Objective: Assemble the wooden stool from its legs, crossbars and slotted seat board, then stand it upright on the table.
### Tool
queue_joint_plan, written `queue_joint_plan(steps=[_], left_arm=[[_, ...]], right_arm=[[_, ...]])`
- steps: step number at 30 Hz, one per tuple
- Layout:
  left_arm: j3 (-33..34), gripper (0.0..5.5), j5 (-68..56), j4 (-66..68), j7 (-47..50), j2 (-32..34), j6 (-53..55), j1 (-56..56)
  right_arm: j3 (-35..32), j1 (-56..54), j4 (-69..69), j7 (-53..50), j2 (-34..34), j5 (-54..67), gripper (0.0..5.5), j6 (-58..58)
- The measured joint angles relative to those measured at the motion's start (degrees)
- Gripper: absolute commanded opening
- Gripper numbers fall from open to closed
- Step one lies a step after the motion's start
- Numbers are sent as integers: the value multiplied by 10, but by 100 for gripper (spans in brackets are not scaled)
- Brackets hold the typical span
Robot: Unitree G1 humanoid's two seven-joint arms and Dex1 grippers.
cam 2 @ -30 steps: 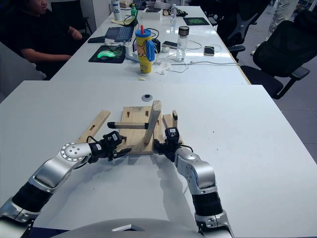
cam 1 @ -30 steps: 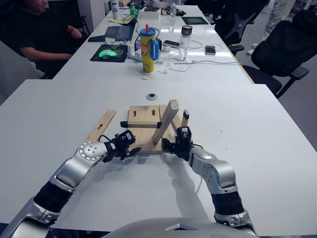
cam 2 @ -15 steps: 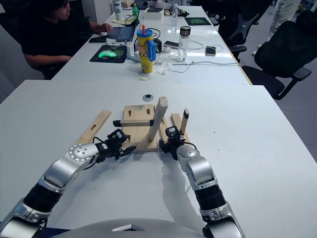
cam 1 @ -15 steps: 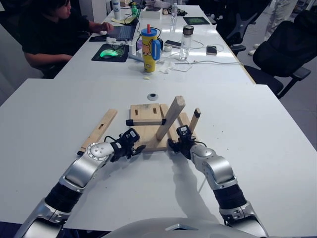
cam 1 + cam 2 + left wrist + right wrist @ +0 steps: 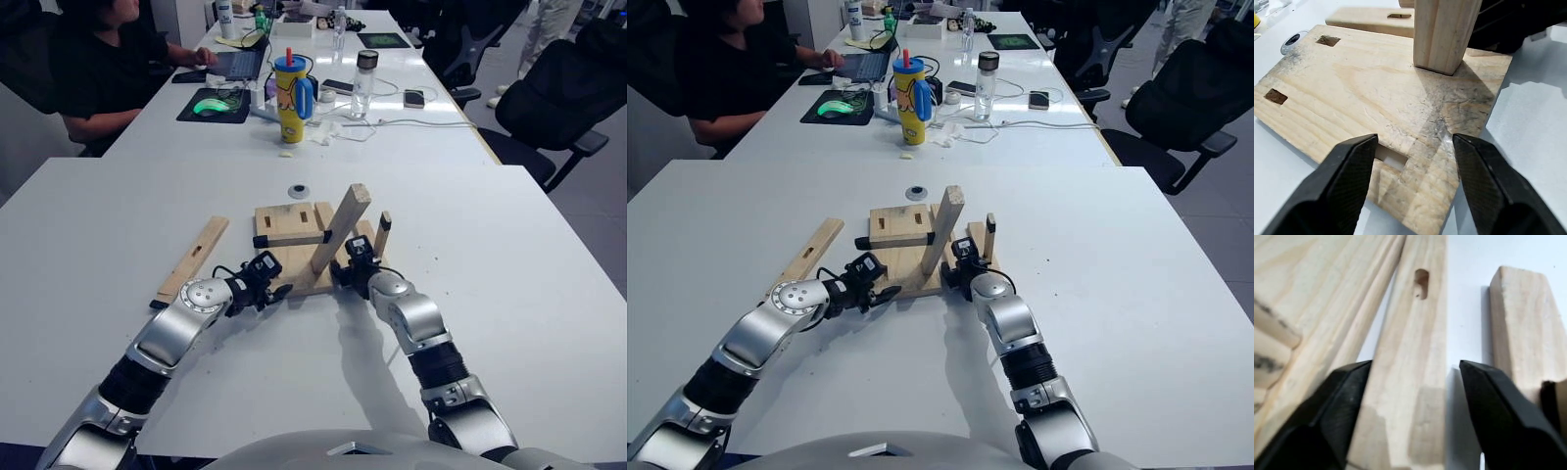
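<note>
We see the slotted seat board (image 5: pixel 294 264) lying flat at the middle of the table, with a leg (image 5: pixel 340 227) leaning up from it. Our left gripper (image 5: pixel 1415 161) is spread wide at the board's near edge. Our right gripper (image 5: pixel 1415 382), likewise spread, straddles a slotted crossbar (image 5: pixel 1410 357) just right of the board.

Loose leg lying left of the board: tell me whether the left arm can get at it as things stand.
Probably yes. The leg lies flat on bare table, nothing covering it, off to the left of the left pincer, which sits open at the board's edge.
</note>
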Motion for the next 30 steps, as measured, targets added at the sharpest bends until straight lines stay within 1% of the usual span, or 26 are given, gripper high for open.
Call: queue_joint_plan(steps=[3,4,8,10,14,18,21,25,30], left_arm=[[0,283,3,12,-7,1,-20,-2],[1,283,4,20,-6,1,-32,-3],[9,283,16,51,-4,-1,-82,-2],[16,283,20,56,-6,-1,-107,4],[22,283,33,57,-25,14,-147,12],[27,283,40,48,-55,38,-169,13],[43,283,26,23,-96,57,-156,27],[56,283,8,-8,-134,83,-122,52],[63,352,-10,-53,-175,112,-86,71]], right_arm=[[0,0,9,1,3,-2,211,-12],[-1,0,12,2,4,-8,207,-15],[-10,1,15,5,11,-7,207,-32],[-31,5,7,8,17,5,207,-61],[-73,6,-45,12,34,33,207,-120],[-93,6,-120,18,42,56,207,-127],[-109,-9,-204,18,44,81,207,-99],[-138,-52,-267,18,35,123,207,-45],[-174,-87,-316,21,18,181,207,20]])
